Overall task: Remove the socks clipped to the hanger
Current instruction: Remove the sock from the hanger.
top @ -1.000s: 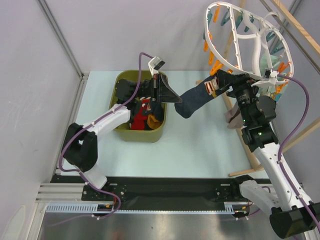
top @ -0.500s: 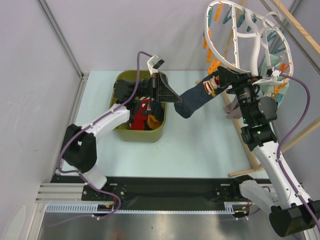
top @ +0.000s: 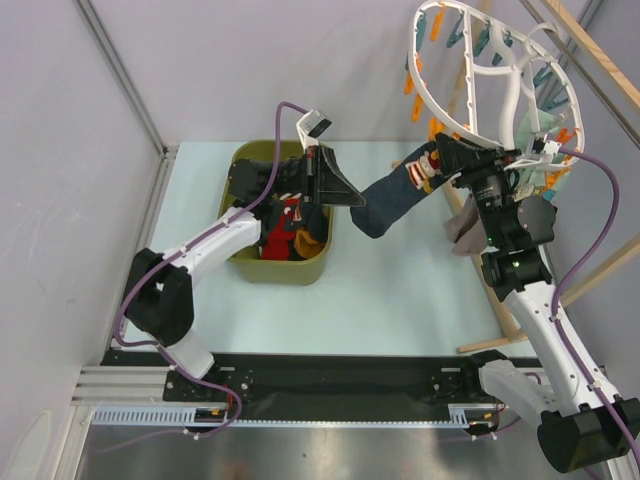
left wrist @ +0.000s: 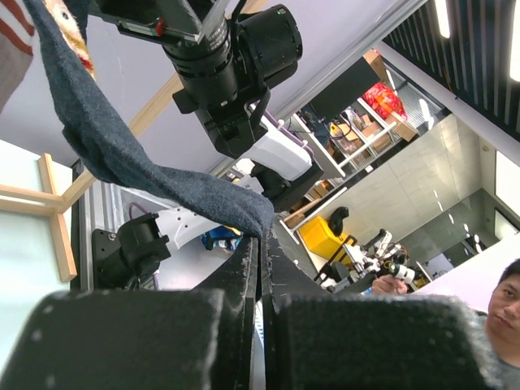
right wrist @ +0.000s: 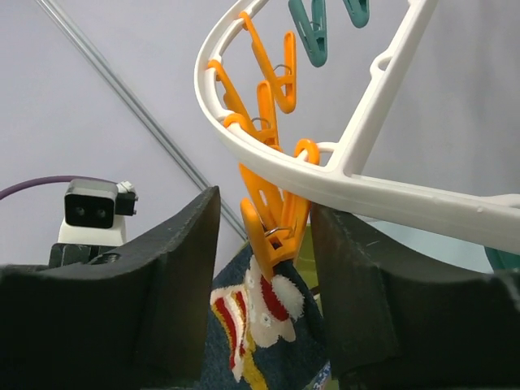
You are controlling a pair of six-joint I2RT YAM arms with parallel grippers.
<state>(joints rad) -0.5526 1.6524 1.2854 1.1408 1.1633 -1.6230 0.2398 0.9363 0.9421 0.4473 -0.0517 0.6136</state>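
The dark sock [top: 385, 205] hangs stretched in the air between your two arms, over the table [top: 400, 300] and just right of the green tub [top: 285, 272]. Its upper end, which carries a red, white and yellow print, is pinched in an orange peg [right wrist: 272, 215] dangling from the white ring of the hanger [right wrist: 390, 193]. Your left gripper [left wrist: 262, 240] has its jaws pressed together on the sock's lower end, above the tub's far right corner. Your right gripper [right wrist: 264, 236] is up at the ring with its jaws apart, one finger on each side of that orange peg; you cannot tell whether either finger touches it. More orange pegs and a teal peg [right wrist: 307, 32] hang further along the ring. In the tub lie a red sock [top: 278, 228] and a mustard sock [top: 307, 243]. The hanger sits against the wooden rack [top: 590, 60].
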